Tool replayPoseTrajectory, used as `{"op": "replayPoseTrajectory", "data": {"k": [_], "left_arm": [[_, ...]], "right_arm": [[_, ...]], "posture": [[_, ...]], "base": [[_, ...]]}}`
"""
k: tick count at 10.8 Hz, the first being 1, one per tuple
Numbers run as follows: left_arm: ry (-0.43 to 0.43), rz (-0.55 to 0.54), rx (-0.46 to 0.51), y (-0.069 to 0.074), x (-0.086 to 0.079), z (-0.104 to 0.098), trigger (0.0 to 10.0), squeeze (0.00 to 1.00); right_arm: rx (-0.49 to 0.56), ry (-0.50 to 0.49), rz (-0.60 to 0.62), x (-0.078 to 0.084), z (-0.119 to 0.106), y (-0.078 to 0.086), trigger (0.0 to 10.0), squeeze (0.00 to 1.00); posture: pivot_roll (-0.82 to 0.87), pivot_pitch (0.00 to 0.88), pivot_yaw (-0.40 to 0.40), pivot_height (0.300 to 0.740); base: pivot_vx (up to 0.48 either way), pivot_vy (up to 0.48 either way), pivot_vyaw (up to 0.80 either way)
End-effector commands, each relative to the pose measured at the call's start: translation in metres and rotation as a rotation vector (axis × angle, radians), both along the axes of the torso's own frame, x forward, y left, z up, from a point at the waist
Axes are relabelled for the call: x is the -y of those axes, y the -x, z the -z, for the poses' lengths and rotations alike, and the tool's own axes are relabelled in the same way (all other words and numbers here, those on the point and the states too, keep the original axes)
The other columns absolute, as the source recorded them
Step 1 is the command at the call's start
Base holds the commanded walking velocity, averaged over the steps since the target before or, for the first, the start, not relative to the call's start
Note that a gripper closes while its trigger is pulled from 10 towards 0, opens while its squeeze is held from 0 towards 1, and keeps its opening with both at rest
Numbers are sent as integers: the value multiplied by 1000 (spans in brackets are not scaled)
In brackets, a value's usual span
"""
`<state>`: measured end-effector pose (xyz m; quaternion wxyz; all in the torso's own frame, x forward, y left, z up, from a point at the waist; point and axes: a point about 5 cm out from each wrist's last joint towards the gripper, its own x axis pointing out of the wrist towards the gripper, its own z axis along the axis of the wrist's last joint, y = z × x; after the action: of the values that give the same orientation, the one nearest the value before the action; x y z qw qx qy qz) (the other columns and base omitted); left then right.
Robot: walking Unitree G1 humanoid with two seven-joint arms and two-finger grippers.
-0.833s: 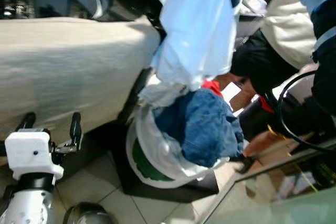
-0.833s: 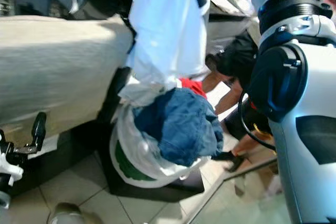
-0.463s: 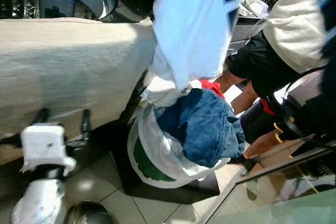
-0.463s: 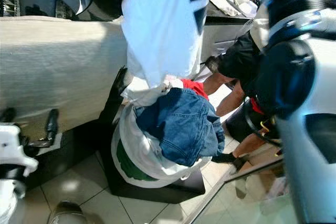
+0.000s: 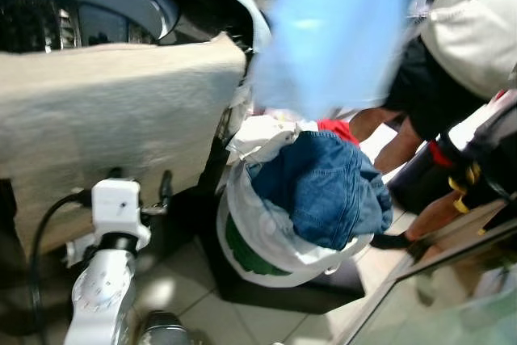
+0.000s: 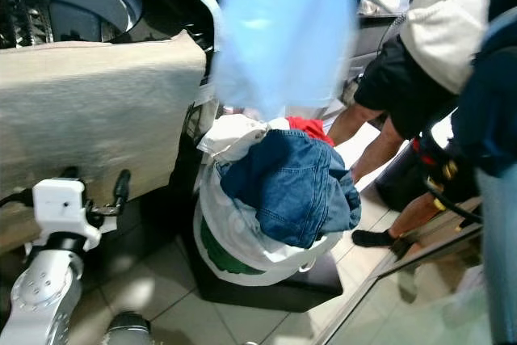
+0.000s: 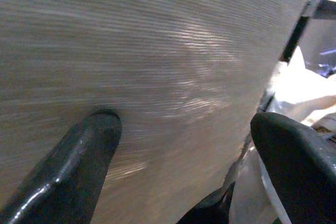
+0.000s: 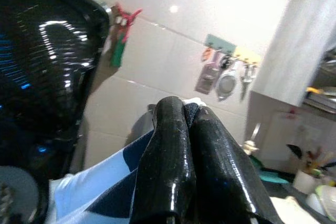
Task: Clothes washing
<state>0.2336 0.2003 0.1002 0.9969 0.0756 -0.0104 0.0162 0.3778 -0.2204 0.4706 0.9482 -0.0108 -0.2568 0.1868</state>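
shirt (image 6: 279,30), pale blue, pinched in right pincer (image 8: 191,124), dangling over laundry basket (image 5: 266,240). left pincer (image 7: 184,145) spread by beige cloth (image 5: 113,119). next guess: swing shirt to washer drum (image 5: 73,14).

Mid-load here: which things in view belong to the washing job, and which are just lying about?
Job:
light blue shirt clamped in right pincer
blue denim garment
white laundry bag
washing machine drum
beige cloth
open left pincer

Bystanders:
person's legs
hanging kitchen utensils
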Motion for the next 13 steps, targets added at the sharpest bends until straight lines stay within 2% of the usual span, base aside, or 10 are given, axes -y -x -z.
{"op": "replayPoseTrajectory", "data": {"k": [1,5,8,13], "left_arm": [[8,72,47,-10,16,-6,10000,0],[51,78,-57,-37,20,30,10000,0],[27,119,-71,-50,25,38,10000,0],[29,126,-60,-49,26,46,10000,0]], "right_arm": [[48,20,29,10,-16,11,0,0],[75,67,53,18,-32,23,0,0],[61,81,40,15,-29,21,0,0],[65,77,27,11,-29,19,0,0]], "posture": [[117,0,-222,740],[25,0,-160,740],[19,0,-146,740],[46,0,-166,740]], "base": [[0,0,0],[0,0,0],[0,0,0],[0,0,0]]}}
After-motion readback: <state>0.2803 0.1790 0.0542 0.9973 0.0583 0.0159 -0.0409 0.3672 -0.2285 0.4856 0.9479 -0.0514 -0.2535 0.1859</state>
